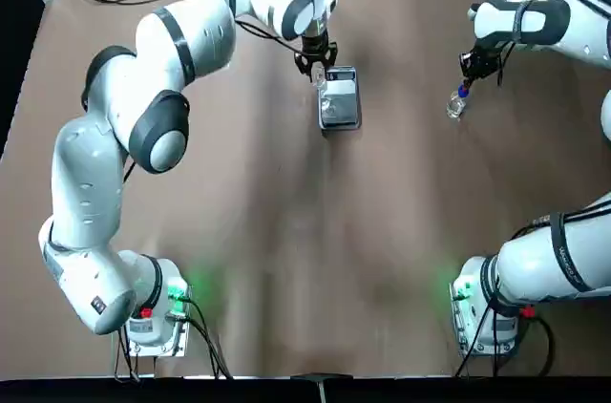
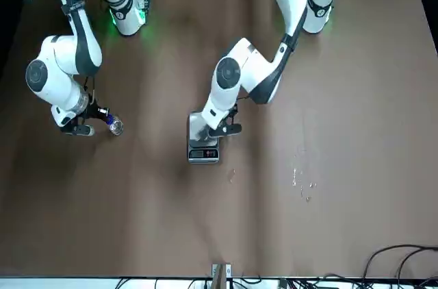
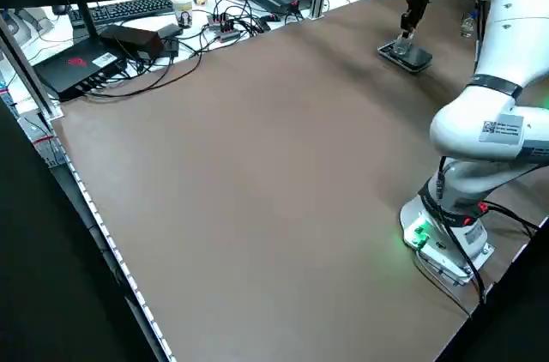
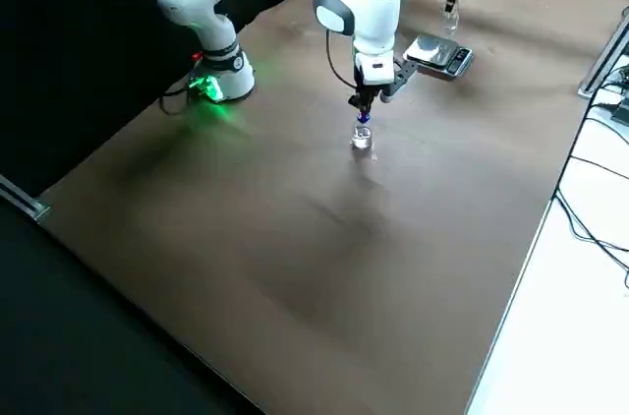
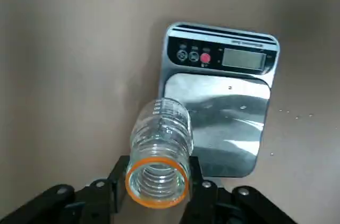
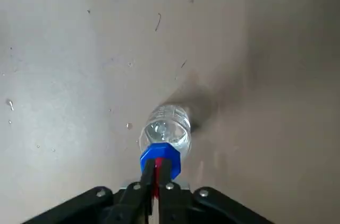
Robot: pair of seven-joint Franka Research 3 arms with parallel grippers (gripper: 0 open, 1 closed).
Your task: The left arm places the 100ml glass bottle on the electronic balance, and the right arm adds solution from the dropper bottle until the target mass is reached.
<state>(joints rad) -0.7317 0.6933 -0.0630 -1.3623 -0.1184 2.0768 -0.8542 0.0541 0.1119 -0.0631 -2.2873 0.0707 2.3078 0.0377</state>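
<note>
Closest to my left wrist camera sat the open mouth of the 100ml glass bottle [image 5: 158,176], low in the frame and pinched at the neck by the left gripper [image 5: 158,195]; its long axis ran away from the lens, base toward the near left corner of the electronic balance [image 5: 220,96], so I read it as upright, mouth up. From overhead I had the left gripper [image 1: 316,67] at top centre, with the bottle just at the balance's [image 1: 340,97] far left corner, not yet centred on the plate; whether the base was touching I could not tell. My judgement was that the placing step was in hand: the next move called for shifting the bottle over the middle of the shiny plate, lowering it square, then letting go. At the upper right of the overhead frame the right gripper [image 1: 467,78] was clamped on the dropper bottle [image 1: 455,103] by the red bulb above its blue cap, the bottle upright at the table surface and well apart from the balance, waiting.
</note>
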